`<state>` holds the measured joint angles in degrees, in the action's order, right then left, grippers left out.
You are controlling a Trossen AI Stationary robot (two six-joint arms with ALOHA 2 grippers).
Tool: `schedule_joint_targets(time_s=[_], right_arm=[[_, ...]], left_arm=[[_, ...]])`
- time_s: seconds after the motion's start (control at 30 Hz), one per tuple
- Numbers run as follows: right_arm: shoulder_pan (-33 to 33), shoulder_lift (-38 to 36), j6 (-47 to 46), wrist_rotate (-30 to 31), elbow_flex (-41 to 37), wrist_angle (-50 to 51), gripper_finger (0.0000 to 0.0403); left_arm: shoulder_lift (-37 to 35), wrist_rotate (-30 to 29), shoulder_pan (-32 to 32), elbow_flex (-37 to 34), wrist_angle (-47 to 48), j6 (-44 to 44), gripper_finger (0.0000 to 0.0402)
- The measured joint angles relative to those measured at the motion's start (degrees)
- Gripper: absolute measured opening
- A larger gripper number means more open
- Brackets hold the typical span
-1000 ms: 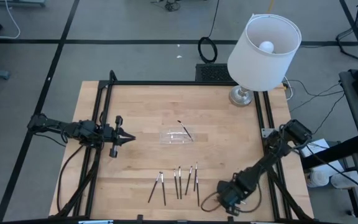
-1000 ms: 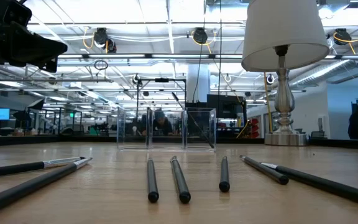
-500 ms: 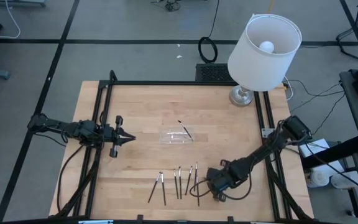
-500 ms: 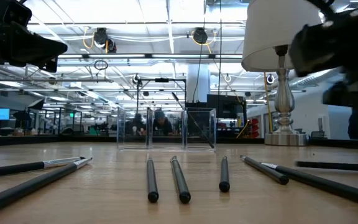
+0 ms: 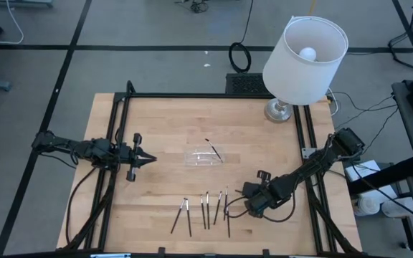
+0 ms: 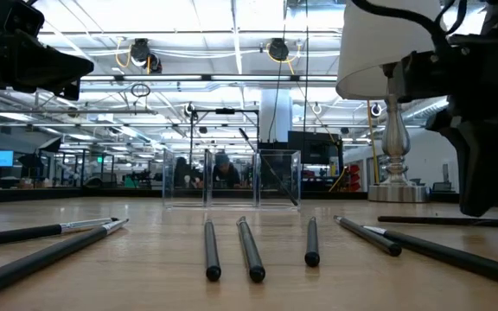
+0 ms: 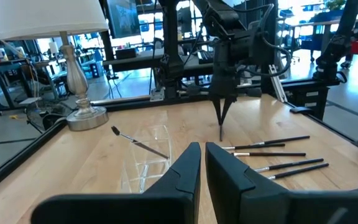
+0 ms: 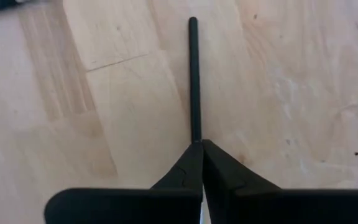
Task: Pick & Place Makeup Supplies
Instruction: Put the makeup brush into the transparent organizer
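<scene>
Makeup sticks (image 5: 205, 210) (image 5: 229, 212) lie in a loose row near the table's front edge, one beneath my right gripper.

My right arm reaches low across the wooden table (image 5: 163, 129), its fingers pressed together above a thin black stick (image 8: 194, 78) that lies flat on the wood. My left gripper (image 5: 149, 158) hovers pressed together at the table's left side. Another stick (image 5: 214, 150) rests slanted in the clear tray (image 5: 201, 158) mid-table. All are thin and dark, some pale-tipped.
</scene>
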<state>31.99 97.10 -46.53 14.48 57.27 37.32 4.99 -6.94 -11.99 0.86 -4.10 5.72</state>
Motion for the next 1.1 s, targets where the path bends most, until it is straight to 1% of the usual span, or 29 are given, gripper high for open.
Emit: schedule_joint_targets(time_s=[0.27,0.37,0.5,0.53,0.63,0.7,0.77,0.83,0.93,1.0,1.1], right_arm=[[0.11,-0.17,2.58,-0.77,2.65,2.00,0.0002],[0.36,-0.17,2.86,-1.50,5.42,8.41,0.0001],[1.56,-0.31,-0.28,-6.79,10.07,19.61,0.0001],[1.97,-0.31,-1.53,-7.26,10.66,22.15,0.0004],[2.84,-0.31,-3.90,-7.39,10.49,27.82,0.0030],[2.92,-0.31,-5.27,-8.71,9.43,28.92,0.0059],[2.57,-0.28,-5.92,-8.74,8.36,29.00,0.0094],[2.44,-0.31,-4.33,-7.90,7.44,28.62,0.0127],[1.68,-0.31,-1.55,-5.03,6.05,28.01,0.0168],[0.56,-0.31,-0.24,-3.98,5.21,27.80,0.0185],[-1.65,-0.31,2.44,-4.68,4.01,26.83,0.0192]], left_arm=[[-0.02,0.00,0.02,0.00,0.00,0.00,0.0031],[-0.02,0.00,0.02,0.00,0.00,0.00,0.0031],[-0.01,0.00,0.00,0.00,0.00,0.00,0.0031],[-0.02,0.00,0.00,0.00,0.00,0.00,0.0031],[-0.02,0.00,0.00,0.00,0.00,0.00,0.0031],[-0.01,0.00,0.01,0.00,0.00,-0.01,0.0031],[0.00,-0.01,0.00,0.00,0.00,0.00,0.0031],[-0.02,-0.01,0.00,0.00,0.00,0.00,0.0031],[0.00,0.00,0.00,0.00,0.00,-0.02,0.0031],[-0.01,0.00,0.00,0.01,0.00,0.00,0.0031],[0.00,0.00,0.00,0.00,0.00,0.00,0.0031]])
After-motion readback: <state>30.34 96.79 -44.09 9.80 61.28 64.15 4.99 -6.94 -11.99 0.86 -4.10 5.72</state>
